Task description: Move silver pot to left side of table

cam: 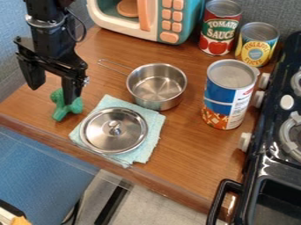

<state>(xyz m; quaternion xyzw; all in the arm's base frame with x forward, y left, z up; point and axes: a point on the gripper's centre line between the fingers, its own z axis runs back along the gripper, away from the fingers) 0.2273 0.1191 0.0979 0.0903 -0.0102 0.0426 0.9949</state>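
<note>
One silver pot (157, 83) to shift L, hand (53, 96) w/o a grip

Cam view: pot is upright, just past far R corner of blue cloth (152, 132); can't tell if it touches. Its wire handle (115, 66) points up-L, away from cloth. Hand is up-L of cloth, open, fingers (71, 83) well apart w/ nothing b/w them; one finger is right by the green toy (63, 105), just L of cloth. Lid (113, 130) lies on cloth.

Step in hand, as I judge it: get to pot & grip; job's at its start. Best to lift clear of toy first, else finger may drag it. Then go R, past cloth's far edge, & come down w/ one finger inside pot, one outside, on the rim side facing L. Thin metal, prob. slick, so close firmly & low enough. Handle grip is poss. but pot would likely swing or tip.

Then small lift, level, & carry L beyond cloth's far L corner. Keep it high enough to miss lid & not ruck cloth. Set down flat, well in from the surface (194, 149) edge, toy clear of base, then let go.
</note>
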